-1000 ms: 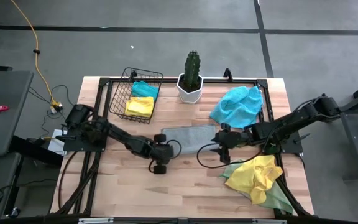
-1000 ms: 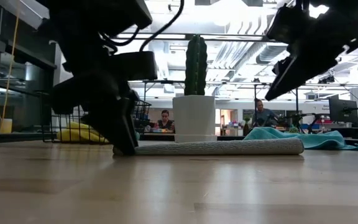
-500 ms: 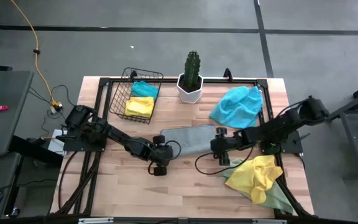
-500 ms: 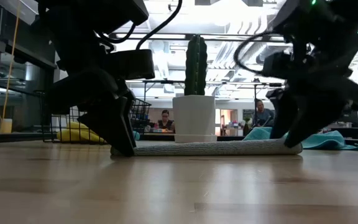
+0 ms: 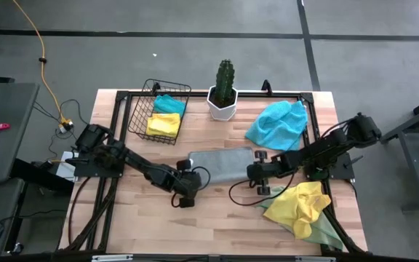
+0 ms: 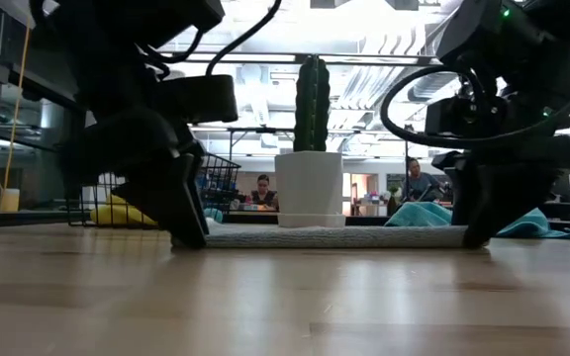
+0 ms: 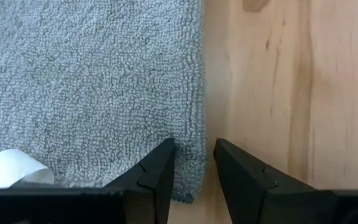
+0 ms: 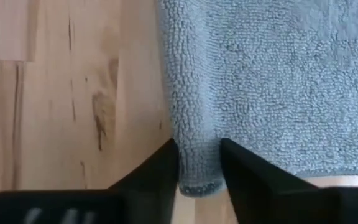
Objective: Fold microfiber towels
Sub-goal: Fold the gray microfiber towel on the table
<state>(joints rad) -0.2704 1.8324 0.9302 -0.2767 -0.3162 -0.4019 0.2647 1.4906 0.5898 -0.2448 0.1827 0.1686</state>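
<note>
The grey towel lies flat on the wooden table, just in front of the white pot that holds the cactus, and every other thing can be placed from that pot. The left gripper sits at the towel's near corner on the basket side of the pot; in the left wrist view its fingers straddle the towel's edge at that corner, still part open around the grey pile, with a white label showing on the cloth close by. The right gripper sits at the towel's opposite near corner, on the far side of the pot from the basket; in the right wrist view its fingers are closing around a bunched bit of the towel's folded edge, not yet pinching the grey cloth. In the low view both grippers are down at table level at the two ends of the towel, with the pot behind its middle. To the left of the pot stands the wire basket, holding a yellow towel and a turquoise towel. To the right of the pot lies a crumpled blue towel, and further forward on that side a loose yellow cloth rests on a pale green cloth
</note>
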